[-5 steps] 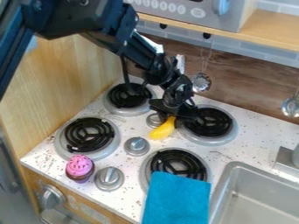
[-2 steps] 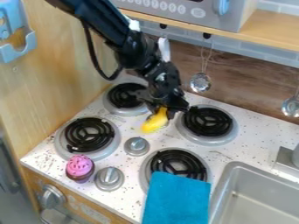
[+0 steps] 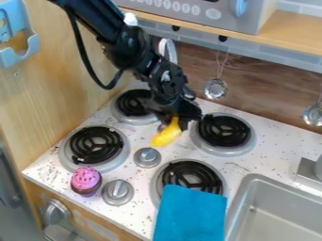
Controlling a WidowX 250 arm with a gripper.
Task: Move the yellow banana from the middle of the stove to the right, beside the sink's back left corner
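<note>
Pincer (image 3: 174,123) grips yellow toy (image 3: 166,135).

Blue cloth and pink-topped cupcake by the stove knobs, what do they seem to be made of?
The blue cloth looks like soft matte fabric, perhaps felt or microfibre: it lies flat without any shine. The cupcake could be moulded plastic or rubber, going by its smooth, rounded, dark-spotted pink top.

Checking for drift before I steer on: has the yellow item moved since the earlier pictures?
Yes. The yellow item has shifted a little to the left in the view, away from the back right burner.
</note>
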